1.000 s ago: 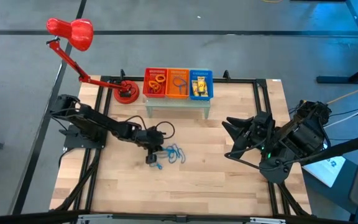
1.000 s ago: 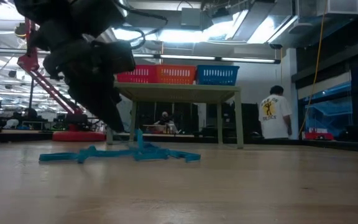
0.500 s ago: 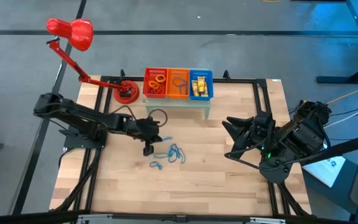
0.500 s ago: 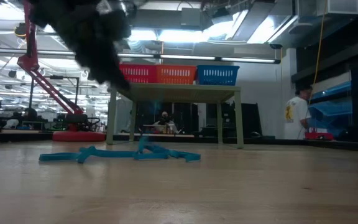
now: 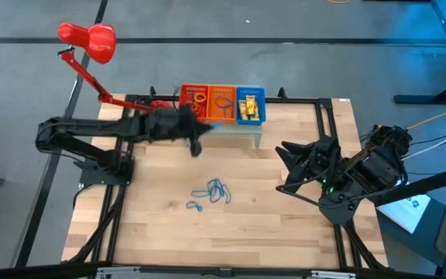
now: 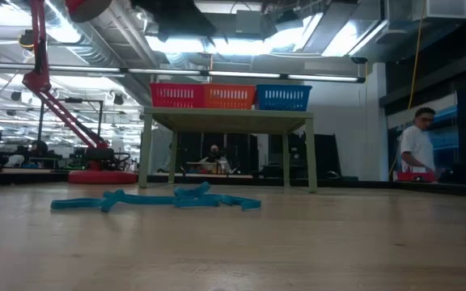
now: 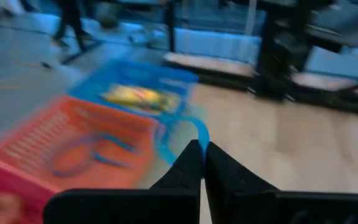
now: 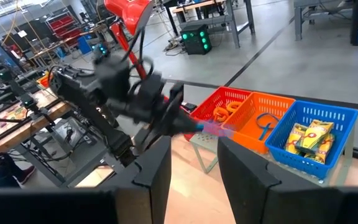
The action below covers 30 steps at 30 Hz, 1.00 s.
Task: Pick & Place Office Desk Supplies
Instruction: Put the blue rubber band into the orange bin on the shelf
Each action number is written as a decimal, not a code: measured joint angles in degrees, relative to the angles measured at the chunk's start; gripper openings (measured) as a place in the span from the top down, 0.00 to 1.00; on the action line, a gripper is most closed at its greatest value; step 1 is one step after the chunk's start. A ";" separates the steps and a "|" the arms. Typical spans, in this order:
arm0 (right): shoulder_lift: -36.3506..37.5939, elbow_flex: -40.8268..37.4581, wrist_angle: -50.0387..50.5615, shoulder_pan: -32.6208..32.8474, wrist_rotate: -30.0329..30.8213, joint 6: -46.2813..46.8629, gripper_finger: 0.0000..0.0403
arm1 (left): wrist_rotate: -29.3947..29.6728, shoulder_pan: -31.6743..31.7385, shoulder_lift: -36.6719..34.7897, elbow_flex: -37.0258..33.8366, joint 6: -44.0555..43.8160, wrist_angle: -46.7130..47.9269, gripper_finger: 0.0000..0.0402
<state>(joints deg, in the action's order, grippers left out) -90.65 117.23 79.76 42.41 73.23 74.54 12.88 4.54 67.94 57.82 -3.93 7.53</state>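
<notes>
High view – left arm: stretched out toward the three baskets, left gripper [image 5: 196, 139] sitting right by the front edge of the orange basket [image 5: 222, 105].
High view – baskets: red basket [image 5: 193, 103], orange one and blue basket [image 5: 250, 105] in a row on a little stand at the back of the counter [image 5: 285, 225]. Yellow packets [image 5: 247, 106] are in the blue one, orange band loops [image 5: 197, 101] in the red.
High view – counter: a bunch of blue wiry loops [image 5: 211, 192] lying loose mid-counter, well apart from both arms.
High view – right arm: parked on the right side, right gripper [image 5: 286, 167] fingers spread, nothing between them.
High view – extras: red desk lamp [image 5: 89, 40] off the back left corner.
Low view: the blue loops lie flat on the wood in front of the stand; a person [image 6: 416, 148] stands far off in the room.
Left wrist view: fingers pinched tight on one blue loop [image 7: 194, 132], hanging just in front of the orange and blue baskets. Pretty blurry.
Right wrist view: own fingers apart and empty; the left arm reaches in front of the baskets.
</notes>
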 joint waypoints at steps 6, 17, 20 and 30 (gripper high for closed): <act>0.00 0.00 0.00 -0.02 0.45 -0.04 0.67 | -5.26 11.10 4.72 5.11 5.09 -0.05 0.99; 0.00 0.00 -0.04 -0.02 0.48 0.03 0.67 | -12.55 21.35 13.92 5.71 10.91 -0.68 0.99; 0.00 0.00 -0.18 -0.02 0.48 0.03 0.67 | -12.15 21.94 14.85 5.71 11.89 -1.20 0.99; 0.00 0.00 -0.21 -0.02 0.46 0.00 0.67 | -11.94 24.12 14.96 5.71 12.11 -5.18 0.78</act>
<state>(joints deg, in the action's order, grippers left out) -90.65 117.23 79.55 42.39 73.69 74.54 0.94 28.66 82.90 63.53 8.18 2.35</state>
